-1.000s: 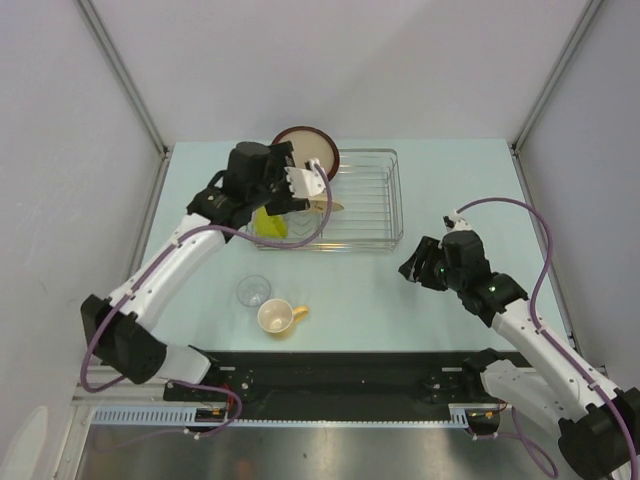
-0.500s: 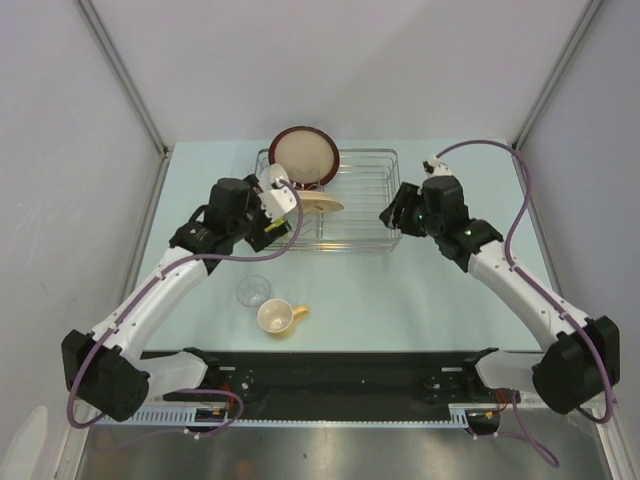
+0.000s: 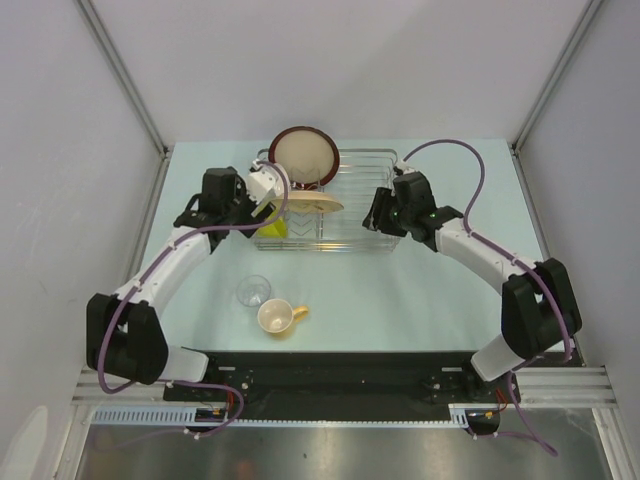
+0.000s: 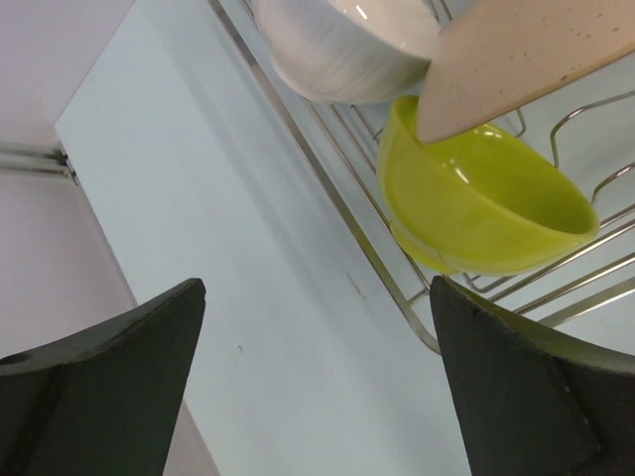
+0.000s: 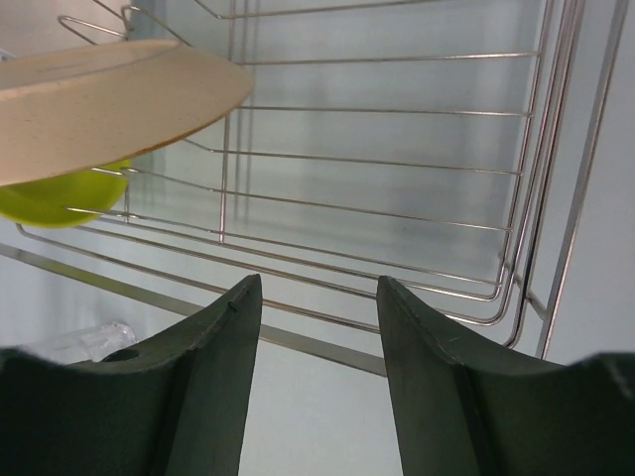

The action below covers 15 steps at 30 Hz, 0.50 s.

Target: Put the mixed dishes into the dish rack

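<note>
The dish rack (image 3: 366, 153) holds a dark-red-rimmed plate (image 3: 305, 153) standing at its back left. A cream plate (image 3: 318, 204) lies tilted over a lime-green bowl (image 3: 273, 229). The left wrist view shows a white bowl (image 4: 347, 50) beside the green bowl (image 4: 486, 208), under the plate (image 4: 526, 59). My left gripper (image 3: 262, 210) hangs wide open and empty at the rack's left edge (image 4: 327, 188). My right gripper (image 3: 376, 212) is open and empty at the rack's right near side (image 5: 397, 169). A clear glass (image 3: 253, 290) and a tan mug (image 3: 278, 316) stand on the table.
The rack's right half is bare wire. White walls close in the table (image 3: 450, 290) on three sides. The arm bases and a black rail (image 3: 340, 375) run along the near edge. The glass (image 5: 89, 342) also shows low in the right wrist view.
My left gripper drew back from over the rack's plates to its left edge. My right arm swung from the table's right side up to the rack's right side.
</note>
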Available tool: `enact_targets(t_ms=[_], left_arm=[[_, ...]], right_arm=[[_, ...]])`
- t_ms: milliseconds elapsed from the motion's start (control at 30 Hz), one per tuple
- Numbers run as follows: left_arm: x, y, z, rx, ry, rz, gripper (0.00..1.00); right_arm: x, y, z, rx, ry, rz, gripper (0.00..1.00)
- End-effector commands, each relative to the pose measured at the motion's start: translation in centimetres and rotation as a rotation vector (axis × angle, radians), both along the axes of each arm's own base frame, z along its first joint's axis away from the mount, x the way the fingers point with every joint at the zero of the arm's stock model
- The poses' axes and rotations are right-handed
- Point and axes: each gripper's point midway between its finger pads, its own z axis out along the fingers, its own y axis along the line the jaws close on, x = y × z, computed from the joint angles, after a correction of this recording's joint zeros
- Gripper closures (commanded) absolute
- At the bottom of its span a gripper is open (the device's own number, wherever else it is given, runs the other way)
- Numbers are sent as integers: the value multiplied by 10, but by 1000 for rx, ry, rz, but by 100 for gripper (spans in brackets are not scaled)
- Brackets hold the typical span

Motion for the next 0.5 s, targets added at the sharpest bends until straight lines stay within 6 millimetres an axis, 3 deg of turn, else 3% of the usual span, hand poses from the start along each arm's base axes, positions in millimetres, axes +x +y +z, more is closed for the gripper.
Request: enact_targets(t_ms=[0, 333, 467], left_arm=[[12, -10, 16, -70, -64, -20, 0], [-15, 4, -29, 3, -3, -41, 0], [-26, 9, -37, 14, 6, -41, 0]], right_arm=[[16, 6, 6, -6, -50, 9, 46], [4, -4, -18, -68, 36, 1, 50], [-3, -8, -21, -73, 49, -4, 50]])
